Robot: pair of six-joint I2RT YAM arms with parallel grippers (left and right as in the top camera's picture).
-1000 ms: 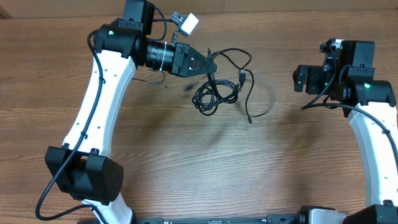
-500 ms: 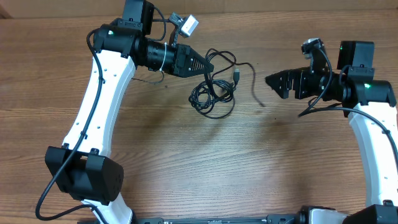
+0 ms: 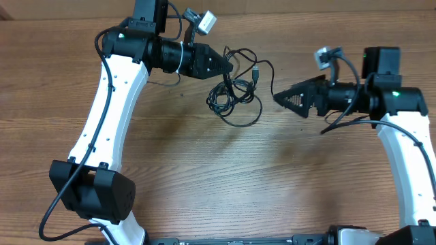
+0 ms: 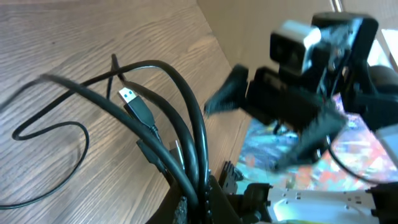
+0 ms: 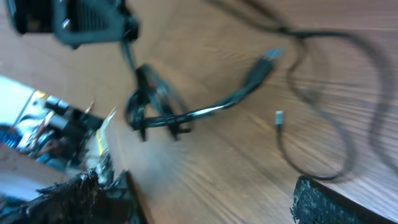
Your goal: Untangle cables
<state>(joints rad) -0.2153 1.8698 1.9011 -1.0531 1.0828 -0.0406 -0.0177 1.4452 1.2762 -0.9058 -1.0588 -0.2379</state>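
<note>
Black cables (image 3: 234, 86) sit tangled on the wood counter (image 3: 204, 177), one bunch pinched in the closed left claw (image 3: 227, 66). Right claw (image 3: 278, 99) gapes wide, near the loose ends, not touching. Right wrist view blurred; plugs hard to make out.

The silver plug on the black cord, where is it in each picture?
Overhead: the plug is in the upper middle, just right of the top of the cable tangle.
Left wrist: the plug is left of centre, with its silver tip pointing up-left.
Right wrist: the plug is in the upper right, blurred.
Shared landmark: the cable tangle, which shows in all three views.
</note>
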